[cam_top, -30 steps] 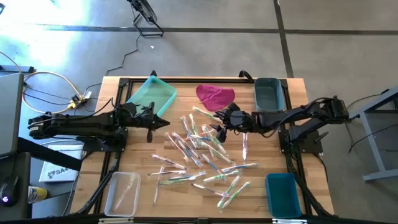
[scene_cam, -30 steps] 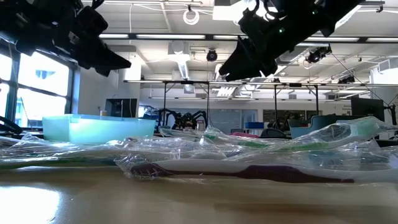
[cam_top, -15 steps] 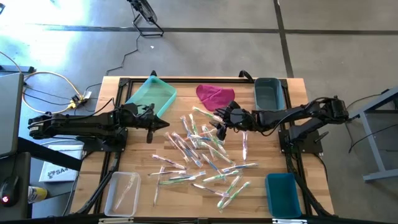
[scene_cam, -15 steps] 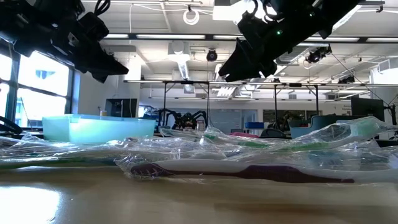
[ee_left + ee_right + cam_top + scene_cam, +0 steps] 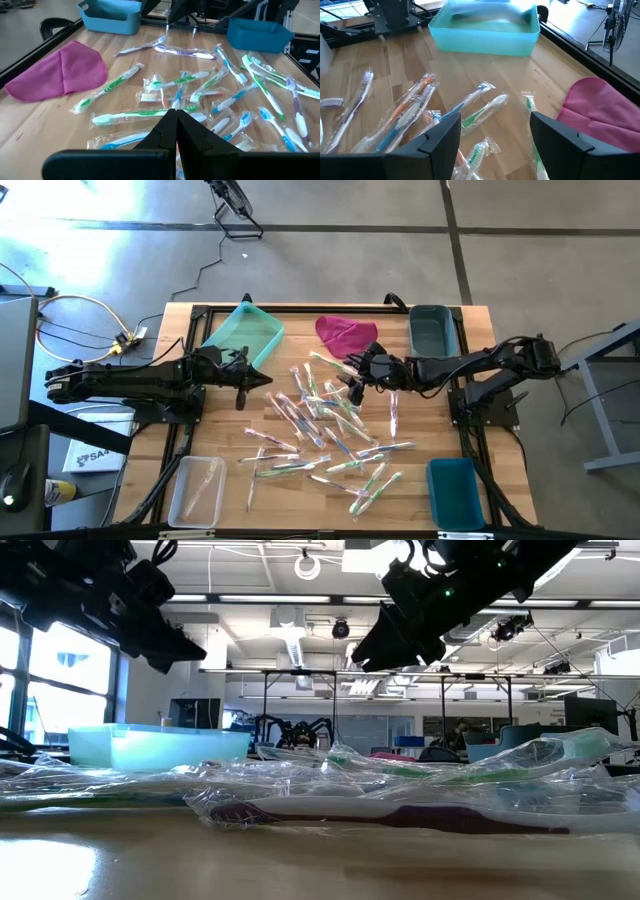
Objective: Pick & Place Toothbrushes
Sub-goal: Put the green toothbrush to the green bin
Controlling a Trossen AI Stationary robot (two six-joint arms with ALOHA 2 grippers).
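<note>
Likely snag: right gripper spread wide over overlapped toothbrushes, could pinch several wrappers at once. Left gripper shut, empty.

Wrapped toothbrushes crowd the bench centre, a magenta cloth and trays lining its far edge. Bare wood lies between the pile and the near-right blue tray, and left of the pile.

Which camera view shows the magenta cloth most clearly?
The left wrist view: the magenta cloth lies whole and close on the table. The high view shows it whole but small; the right wrist view shows only part; the low view shows nothing identifiable.
</note>
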